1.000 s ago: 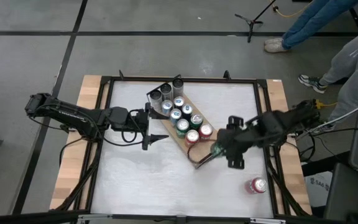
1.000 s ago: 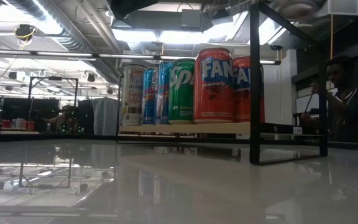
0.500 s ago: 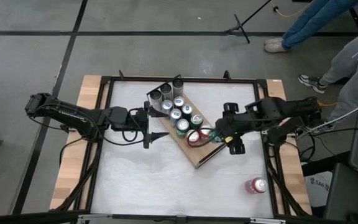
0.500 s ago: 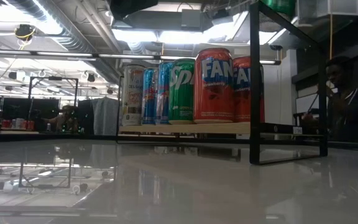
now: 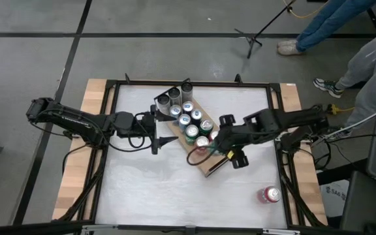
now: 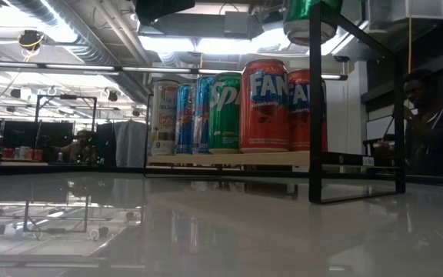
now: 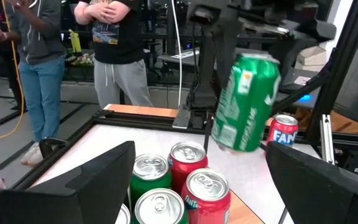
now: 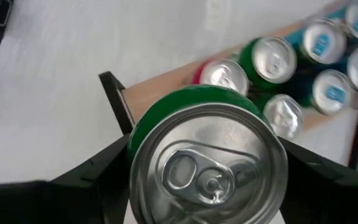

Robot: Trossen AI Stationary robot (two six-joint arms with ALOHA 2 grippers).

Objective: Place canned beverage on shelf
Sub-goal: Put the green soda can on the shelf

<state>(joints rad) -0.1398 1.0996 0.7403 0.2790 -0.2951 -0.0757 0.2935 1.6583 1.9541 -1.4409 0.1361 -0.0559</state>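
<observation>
1. The right tool (image 5: 222,145), mid-frame in the high view, is clamped on a green can (image 7: 244,102) lifted above the shelf (image 5: 205,166).
2. The left tool (image 5: 165,138), fingers apart and empty, sits left of the shelf.
3. Against a second ago, the right tool has moved leftward over the shelf's end.

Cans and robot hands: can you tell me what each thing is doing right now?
Green can: held in the air, tilted, above the shelf.
Right gripper: jaws shut on the green can.
Left gripper: jaws open, empty, beside the shelf.
Shelf: near end bare.
Shelf cans: standing upright.
Red can: on the table, away from the shelf.
</observation>
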